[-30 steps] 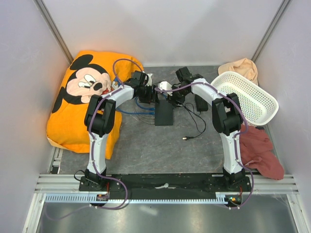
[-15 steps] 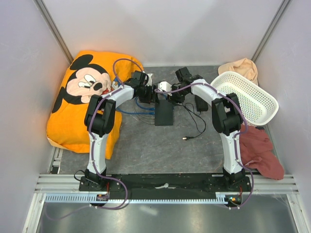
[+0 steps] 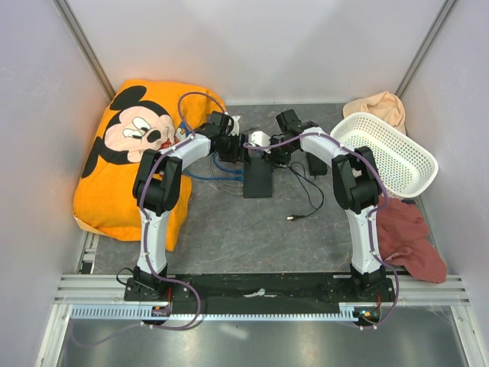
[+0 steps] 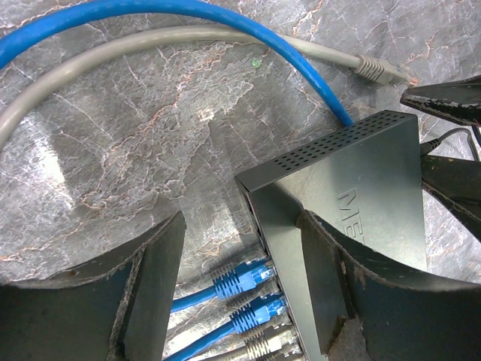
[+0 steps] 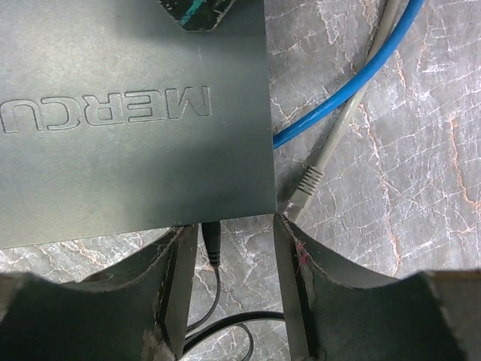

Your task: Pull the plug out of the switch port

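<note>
Switch (image 4: 353,188) edge shows in left pincer (image 4: 240,226) gap, plugged cables (image 4: 237,284) crowd ports (image 4: 261,229)

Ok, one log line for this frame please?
left tool open at switch ports | right tool open | blue plugs seated | grey plug loose

You had the network switch (image 3: 257,177) lying flat near the middle of the tabletop (image 3: 252,229). Network cables (image 3: 218,172) ran off to its left, several of them plugged into the port row (image 4: 255,226) on its left edge. One loose plug (image 4: 379,70) lay just beside its far right corner. Further left sat the Mickey Mouse cushion (image 3: 122,153). To the switch's right lay the power brick (image 3: 315,162), then the basket (image 3: 390,157), with one cloth (image 3: 378,105) behind it and another (image 3: 409,233) in front.
</note>
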Controlling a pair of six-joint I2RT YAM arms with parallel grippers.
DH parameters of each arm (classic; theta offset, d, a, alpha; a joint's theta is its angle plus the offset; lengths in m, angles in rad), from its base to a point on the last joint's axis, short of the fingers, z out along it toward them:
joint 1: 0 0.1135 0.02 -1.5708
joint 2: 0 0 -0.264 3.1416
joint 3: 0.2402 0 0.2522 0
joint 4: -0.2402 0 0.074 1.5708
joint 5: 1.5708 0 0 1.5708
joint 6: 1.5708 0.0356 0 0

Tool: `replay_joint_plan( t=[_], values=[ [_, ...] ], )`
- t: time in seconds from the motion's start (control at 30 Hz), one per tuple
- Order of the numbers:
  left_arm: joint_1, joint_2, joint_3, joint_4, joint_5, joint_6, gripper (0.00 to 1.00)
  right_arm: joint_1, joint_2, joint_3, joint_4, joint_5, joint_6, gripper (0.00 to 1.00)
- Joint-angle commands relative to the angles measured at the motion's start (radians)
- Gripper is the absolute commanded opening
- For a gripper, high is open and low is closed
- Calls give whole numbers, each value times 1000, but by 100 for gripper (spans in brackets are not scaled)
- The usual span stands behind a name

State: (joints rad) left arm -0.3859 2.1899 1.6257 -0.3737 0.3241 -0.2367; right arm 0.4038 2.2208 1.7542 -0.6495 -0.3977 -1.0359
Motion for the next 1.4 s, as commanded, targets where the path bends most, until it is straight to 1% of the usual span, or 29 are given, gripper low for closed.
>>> replay_joint_plan(
  t=[0.0,0.13,0.17,0.23,0.27,0.33,0.37,0.43,0.47,0.5,0.6,0.63,0.67,0.73,0.77,0.8,0.83,0.87,0.9,0.97,1.0,1.03,1.07,1.1,1.17,1.2,1.23,1.27,1.37],
  values=[
    [-15,30,10,-48,-39,60,71,3,-12,39,40,-35,14,52],
    [-16,28,10,-47,-40,62,71,4,-7,24,50,-33,-4,49],
    [-16,28,10,-48,-42,62,71,6,-7,19,51,-33,-7,44],
    [-15,28,8,-48,-42,62,71,6,-10,19,51,-35,-6,38],
    [-16,30,8,-48,-42,63,71,6,-12,19,50,-35,-6,31],
    [-16,33,8,-48,-42,63,71,6,-13,16,53,-30,-12,21],
    [-16,33,10,-47,-40,63,71,6,-15,8,53,-27,-15,11],
    [-16,37,11,-48,-39,65,71,4,-18,1,53,-10,-30,5],
    [-18,36,11,-50,-39,63,73,4,-19,-7,53,-6,-35,2],
    [-16,36,11,-51,-42,63,74,1,-21,-9,50,-4,-41,0],
    [-16,36,13,-50,-48,65,74,-5,-21,-15,42,-1,-53,0],
    [-16,34,16,-51,-54,65,71,-8,-21,-15,36,0,-56,0],
    [-16,19,13,-47,-60,69,64,-7,-20,-16,31,2,-65,0],
    [-15,-8,3,-25,-21,73,55,-6,-18,-18,24,2,-70,0],
    [-1,-39,2,-21,18,59,42,-6,-18,-21,22,3,-67,0],
    [7,-56,-3,-15,111,50,32,-8,-18,-22,22,2,-61,0],
    [16,-74,-22,4,159,40,21,-8,-16,-25,22,-1,-53,0],
    [33,-97,-39,16,199,27,3,-8,-16,-30,22,-3,-47,0],
    [38,-142,-62,28,243,25,2,-8,-16,-32,22,-10,-32,0],
    [53,-191,-136,56,242,28,2,-8,-16,-44,22,-13,-27,0],
    [58,-247,-168,71,206,27,2,-10,-15,-45,24,-13,-23,0],
    [61,-272,-244,109,173,20,2,-10,-12,-45,24,-12,-18,0],
    [70,-297,-275,111,114,10,2,-8,-9,-41,24,-12,-15,0],
    [76,-341,-300,111,13,-4,2,-10,-10,-41,24,-10,-12,0],
    [82,-383,-372,180,39,17,2,-10,-6,-36,25,-9,-3,0],
    [73,-403,-392,211,97,42,2,-10,-6,-35,25,-9,2,0],
    [44,-442,-432,238,110,87,2,-10,-4,-33,27,-12,13,0],
    [29,-458,-450,307,122,111,2,-10,-4,-33,27,-12,20,0],
    [-39,-479,-504,370,130,217,2,-8,2,-33,30,-13,34,0]
  ],
)
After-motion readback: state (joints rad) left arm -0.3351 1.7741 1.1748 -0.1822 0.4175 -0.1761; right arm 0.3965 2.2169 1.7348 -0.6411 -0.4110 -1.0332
